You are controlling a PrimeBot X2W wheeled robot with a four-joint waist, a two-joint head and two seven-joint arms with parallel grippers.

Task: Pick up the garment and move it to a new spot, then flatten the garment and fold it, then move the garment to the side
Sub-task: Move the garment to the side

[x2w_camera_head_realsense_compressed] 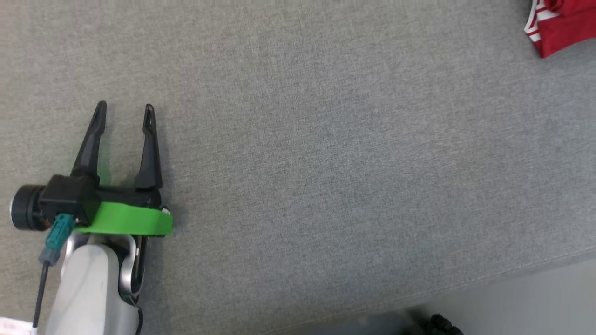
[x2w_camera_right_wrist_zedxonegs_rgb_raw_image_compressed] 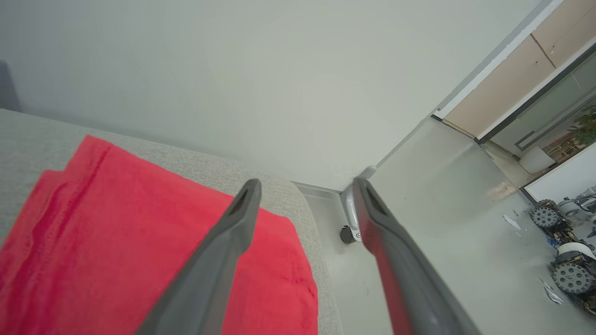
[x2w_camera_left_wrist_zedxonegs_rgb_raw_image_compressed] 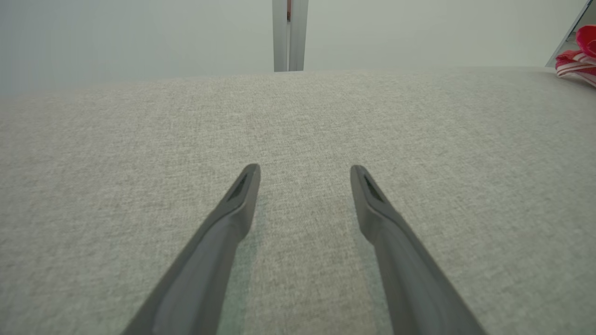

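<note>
Two dark fingers of our right claw (x2w_camera_right_wrist_zedxonegs_rgb_raw_image_compressed: 306, 182) stand spread, holding nothing, above one red garment (x2w_camera_right_wrist_zedxonegs_rgb_raw_image_compressed: 116, 223) lying at the edge of the grey cushion (x2w_camera_head_realsense_compressed: 326, 163). Our left claw (x2w_camera_head_realsense_compressed: 125, 107), also two-fingered, gapes empty over bare cushion, well apart from the garment.

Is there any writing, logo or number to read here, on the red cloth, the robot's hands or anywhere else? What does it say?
No text can be read anywhere.
The red garment carries no letters or logo.
The left gripper and its green band bear no label.
The right gripper is plain too.
</note>
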